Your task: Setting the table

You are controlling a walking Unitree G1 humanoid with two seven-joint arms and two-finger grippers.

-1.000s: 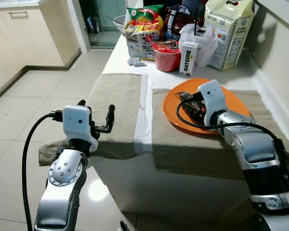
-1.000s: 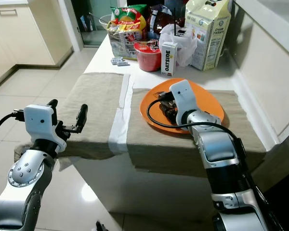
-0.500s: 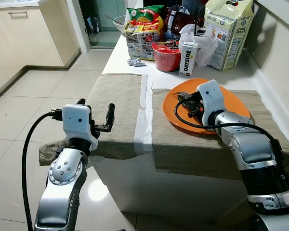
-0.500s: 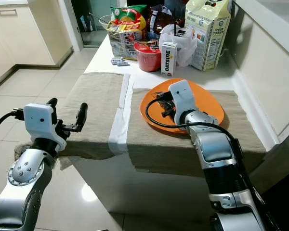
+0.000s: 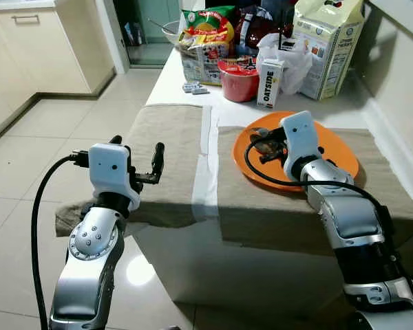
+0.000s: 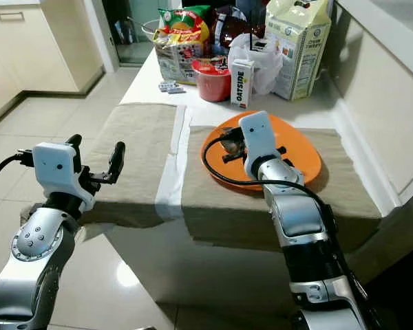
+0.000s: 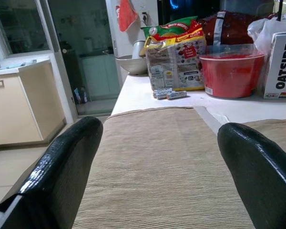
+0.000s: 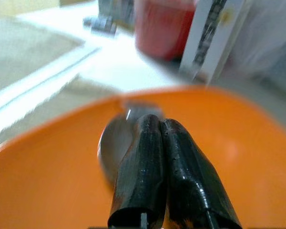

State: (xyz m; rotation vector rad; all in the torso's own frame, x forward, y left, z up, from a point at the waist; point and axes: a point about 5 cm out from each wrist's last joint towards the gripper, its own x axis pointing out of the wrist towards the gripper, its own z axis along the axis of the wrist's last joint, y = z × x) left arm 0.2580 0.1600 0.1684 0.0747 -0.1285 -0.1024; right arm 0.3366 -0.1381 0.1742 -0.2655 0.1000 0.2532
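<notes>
Placemats (image 5: 166, 148) cover white counter (image 5: 172, 75).

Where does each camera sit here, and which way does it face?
Left eye view: on the head, facing forward and down at the white counter with the round orange plate; both silver arms show.
Right eye view: same scene, shifted sideways.
Left wrist view: along the open left gripper over the beige woven placemat, toward the red plastic bowl.
Right wrist view: along the shut right gripper over the plate, a grey spoon behind its fingers.
Shared: both wrist views catch the bowl.
</notes>
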